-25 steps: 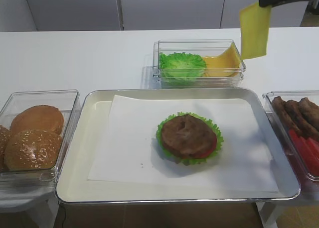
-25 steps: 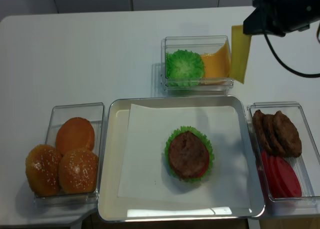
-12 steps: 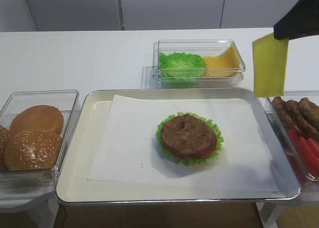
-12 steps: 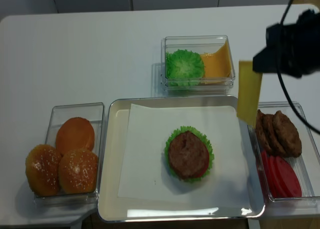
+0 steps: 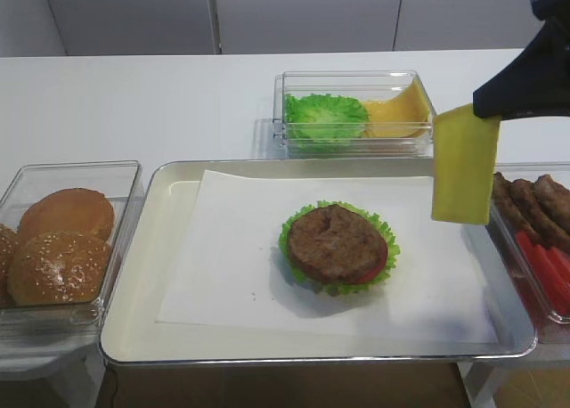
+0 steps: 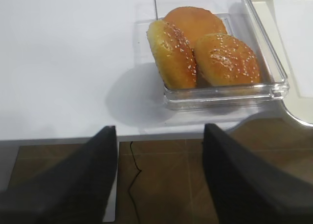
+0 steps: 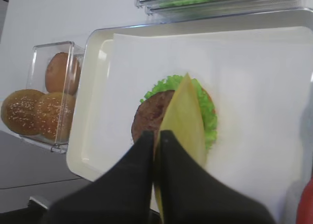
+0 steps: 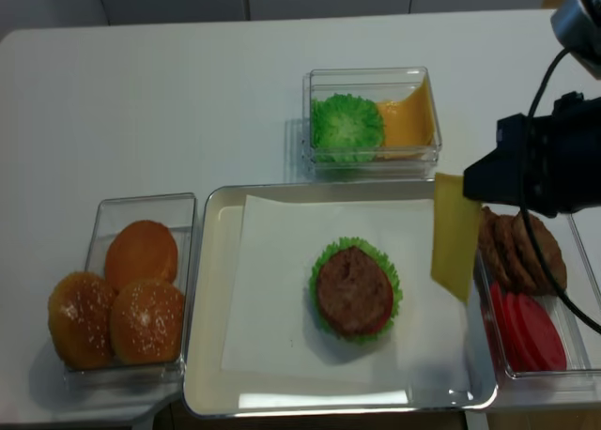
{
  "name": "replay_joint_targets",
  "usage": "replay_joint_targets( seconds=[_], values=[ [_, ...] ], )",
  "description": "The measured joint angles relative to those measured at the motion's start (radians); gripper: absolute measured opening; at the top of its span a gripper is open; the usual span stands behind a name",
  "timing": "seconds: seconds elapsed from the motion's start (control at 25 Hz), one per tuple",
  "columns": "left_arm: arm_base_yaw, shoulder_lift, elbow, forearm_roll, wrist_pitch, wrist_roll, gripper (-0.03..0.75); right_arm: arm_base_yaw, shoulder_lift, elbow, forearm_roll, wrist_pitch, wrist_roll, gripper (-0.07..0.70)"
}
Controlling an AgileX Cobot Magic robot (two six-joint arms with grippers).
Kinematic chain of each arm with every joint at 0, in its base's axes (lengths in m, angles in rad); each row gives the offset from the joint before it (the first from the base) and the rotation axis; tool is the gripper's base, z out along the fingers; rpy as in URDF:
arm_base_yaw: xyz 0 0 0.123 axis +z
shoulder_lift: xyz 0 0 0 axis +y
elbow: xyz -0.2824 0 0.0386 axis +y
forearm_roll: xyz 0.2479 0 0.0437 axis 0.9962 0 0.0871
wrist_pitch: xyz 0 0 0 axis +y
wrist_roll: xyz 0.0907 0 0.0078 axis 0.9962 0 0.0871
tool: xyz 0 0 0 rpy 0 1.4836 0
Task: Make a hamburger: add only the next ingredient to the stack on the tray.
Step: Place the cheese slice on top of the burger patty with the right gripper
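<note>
- Exterior high view: the cheese slice (image 5: 465, 165) hangs in the air over the tray's (image 5: 134, 274) right edge, to the right of the stack (image 5: 337, 246).
- The right gripper's (image 7: 157, 136) fingers are clamped on the slice's top edge.
- The left gripper's (image 6: 160, 136) fingers stand apart, holding nothing, beside the bun bin (image 6: 217, 53) on the tabletop (image 6: 63, 53).

My right claw (image 7: 155, 136), shut on the hanging cheese slice (image 5: 464, 164), is above the tray's (image 5: 169, 181) right edge. Between it and the burger stack (image 5: 337, 244) lies only bare white paper (image 5: 232, 248), an open lane. Beside me on the right stands the patty bin (image 5: 525, 203). Behind, the lettuce bin (image 5: 356, 114) stands along the tray's far rim. The bun box (image 5: 62, 239) is well apart, at the left.
</note>
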Motion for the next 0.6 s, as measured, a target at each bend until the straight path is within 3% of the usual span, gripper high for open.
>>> replay_joint_targets(
  seconds=[0.28,0.6],
  values=[
    [0.0,0.0,0.0,0.0,0.0,0.0,0.411,0.012,0.0,0.008,0.046,0.0,-0.024,0.026],
    [0.0,0.0,0.0,0.0,0.0,0.0,0.411,0.159,0.0,0.008,0.039,-0.069,-0.029,0.026]
  ],
)
